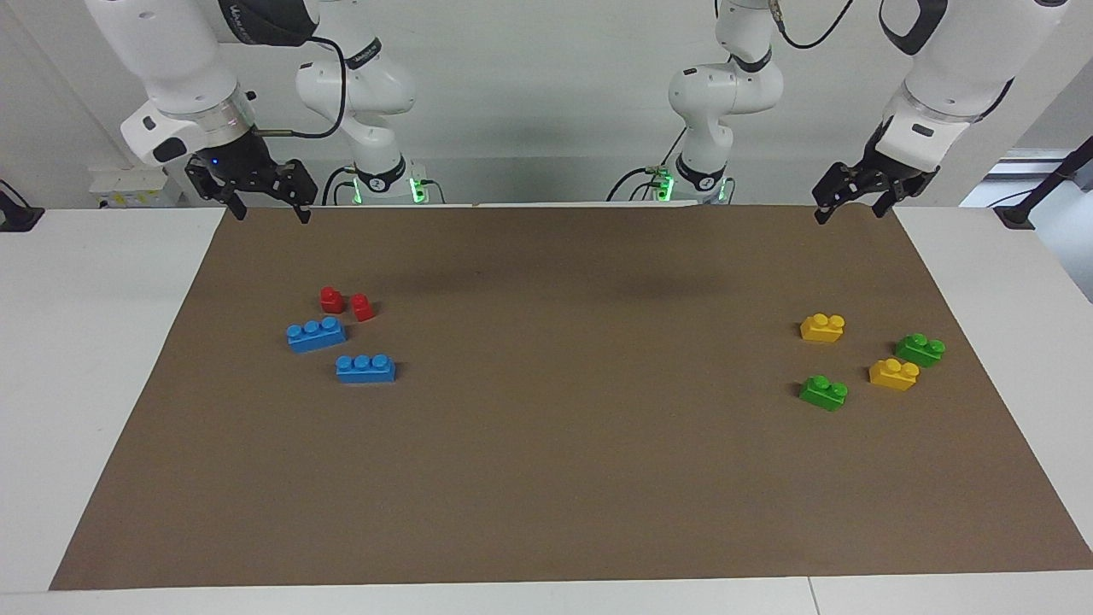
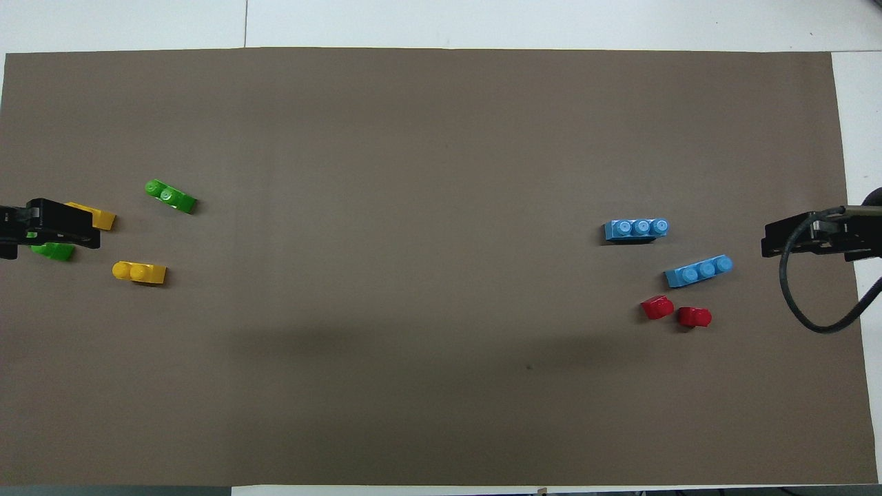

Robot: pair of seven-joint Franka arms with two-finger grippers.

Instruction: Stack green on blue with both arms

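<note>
Comparing the two views: the facing view is showing both grippers raised clear of the brown mat (image 1: 546, 478), while the overhead view is making the left gripper (image 2: 48, 231) appear to cover bricks it is not touching. That view is hiding part of one green brick (image 2: 54, 252) and one yellow brick (image 2: 102, 218) under the left gripper; the facing view is showing both in full.

The left gripper (image 1: 848, 205) is hanging over the mat at the left arm's end, jaws standing wide apart and holding nothing. The right gripper (image 1: 268, 203) is hanging over the mat at the right arm's end, jaws likewise spread wide and empty.

The two green bricks (image 1: 824, 393) (image 1: 920, 349) are lying on the mat at the left arm's end, well apart from the left gripper, with two yellow bricks (image 1: 822, 327) (image 1: 893, 374) beside them. The two blue bricks (image 1: 316, 334) (image 1: 365, 368) are lying at the right arm's end, well apart from the right gripper. Two red pieces (image 1: 331, 299) (image 1: 362, 307) are sitting just beside the nearer blue brick, nearer to the robots than it.
</note>
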